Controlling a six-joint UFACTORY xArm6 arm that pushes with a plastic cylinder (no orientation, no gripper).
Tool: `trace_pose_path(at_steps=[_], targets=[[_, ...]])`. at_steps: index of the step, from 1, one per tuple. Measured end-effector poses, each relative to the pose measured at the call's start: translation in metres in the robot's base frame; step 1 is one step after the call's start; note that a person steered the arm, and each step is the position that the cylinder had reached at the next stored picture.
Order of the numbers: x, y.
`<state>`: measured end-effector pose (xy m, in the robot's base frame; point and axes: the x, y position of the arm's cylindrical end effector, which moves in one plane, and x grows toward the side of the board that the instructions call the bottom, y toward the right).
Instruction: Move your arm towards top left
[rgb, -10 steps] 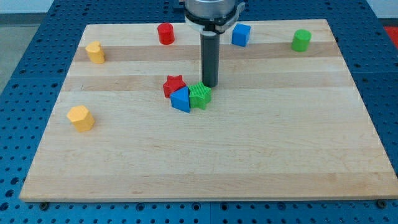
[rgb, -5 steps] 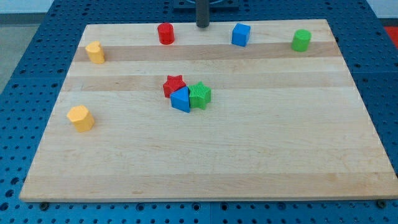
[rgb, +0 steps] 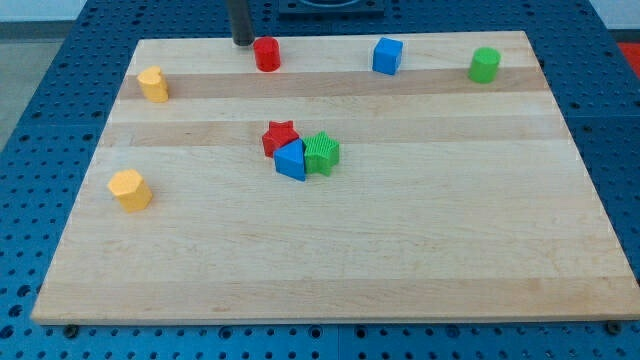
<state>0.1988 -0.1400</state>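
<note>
My tip (rgb: 242, 43) rests at the top edge of the wooden board (rgb: 330, 250), just left of the red cylinder (rgb: 266, 53). A small gap shows between them. The rod runs up out of the view's top. Further left sits a yellow block (rgb: 153, 84). In the middle of the board a red star (rgb: 281, 137), a blue block (rgb: 291, 159) and a green star-like block (rgb: 322, 153) huddle together, far below my tip.
A blue cube (rgb: 388, 56) and a green cylinder (rgb: 485, 64) stand along the top right. A yellow hexagonal block (rgb: 130, 189) lies at the left. The board sits on a blue perforated table (rgb: 40, 120).
My tip has left the cluster in the middle, gone to the board's top edge, then slid left past the red cylinder. No block has moved.
</note>
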Motion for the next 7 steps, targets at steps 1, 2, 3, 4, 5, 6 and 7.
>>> trace_pose_path(at_steps=[1,2,3,4,5,6,7], targets=[[0.096,0.018],[0.133,0.030],[0.133,0.030],[0.139,0.028],[0.127,-0.008],[0.048,-0.057],[-0.008,-0.072]])
